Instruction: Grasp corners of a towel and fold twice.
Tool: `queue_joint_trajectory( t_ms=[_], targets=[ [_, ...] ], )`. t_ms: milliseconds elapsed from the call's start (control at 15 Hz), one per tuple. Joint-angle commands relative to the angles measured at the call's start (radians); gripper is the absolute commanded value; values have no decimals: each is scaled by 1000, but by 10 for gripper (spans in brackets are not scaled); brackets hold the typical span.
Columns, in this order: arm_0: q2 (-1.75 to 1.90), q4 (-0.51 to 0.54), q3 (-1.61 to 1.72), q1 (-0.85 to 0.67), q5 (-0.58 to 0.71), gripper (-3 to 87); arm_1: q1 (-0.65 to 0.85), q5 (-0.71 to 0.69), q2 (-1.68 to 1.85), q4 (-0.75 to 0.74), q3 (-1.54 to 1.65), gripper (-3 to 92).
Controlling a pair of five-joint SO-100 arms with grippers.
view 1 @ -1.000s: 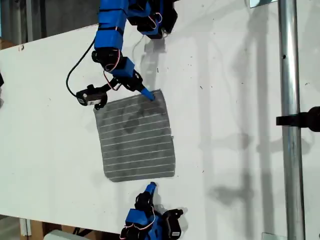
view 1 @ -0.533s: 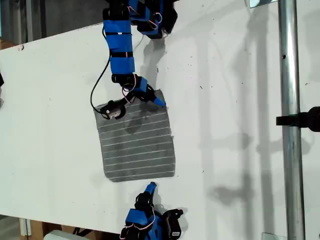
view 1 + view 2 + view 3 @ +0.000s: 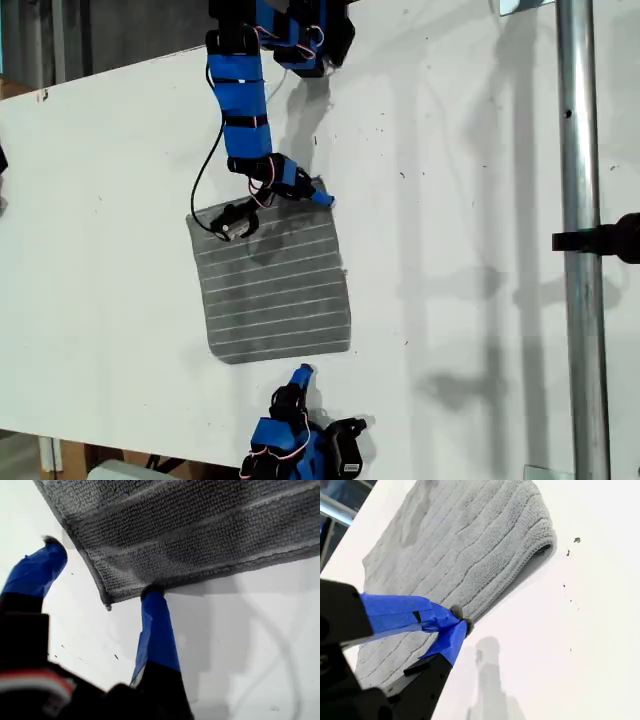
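White table (image 3: 480, 250) carries the towel (image 3: 275, 280), spread flat in a single layer, so neither fold is judged done and both are left. My second gripper (image 3: 461, 621) is seen closed on the hem of the edge toward the exterior view's top, a little short of the corner (image 3: 545, 527) at that view's right, its body over the cloth (how much fabric is caught cannot be told). My first gripper (image 3: 100, 570) is held with jaws apart, off the cloth and just beside its opposite edge; nothing is gripped there.
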Motion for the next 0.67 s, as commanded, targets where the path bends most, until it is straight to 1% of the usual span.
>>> queue_joint_trajectory(
  t_ms=[0,133,267,467,600],
  targets=[
    [2,0,6,-5,-17,-29,26,-20,118,38,-38,326],
    [2,0,6,-5,-18,-29,41,-29,176,66,-38,326],
    [2,0,6,-5,-21,-29,55,-35,150,9,3,326],
    [2,2,6,2,-31,-29,51,-34,-20,-84,-15,319],
    [2,2,6,2,-32,-29,54,-43,-91,-49,-81,309]
  ],
)
